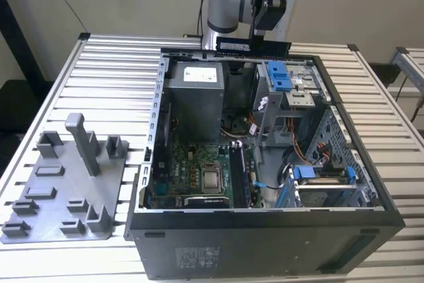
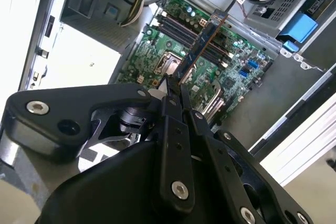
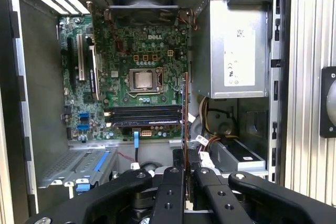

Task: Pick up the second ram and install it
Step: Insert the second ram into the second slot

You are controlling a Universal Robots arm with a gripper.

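Observation:
My gripper (image 1: 262,31) hangs above the far rim of the open computer case (image 1: 159,130), shut on the second ram (image 1: 255,46), a long dark stick held level across that rim. In the second wrist view the ram (image 2: 202,40) sticks out from between the black fingers (image 2: 169,98) of the gripper (image 2: 176,90), over the green motherboard (image 2: 168,51). The first wrist view shows the ram (image 3: 185,114) edge-on as a thin dark line rising from the gripper (image 3: 185,174). The black memory slots (image 3: 144,115) lie far below on the motherboard (image 3: 142,51).
A grey power supply box (image 1: 199,91) stands inside the case at the far side, beside blue drive caddies (image 1: 278,74). Loose cables (image 1: 255,124) cross the case's middle. A grey plastic fixture (image 1: 66,190) sits on the slatted table (image 1: 112,71) at the exterior view's left.

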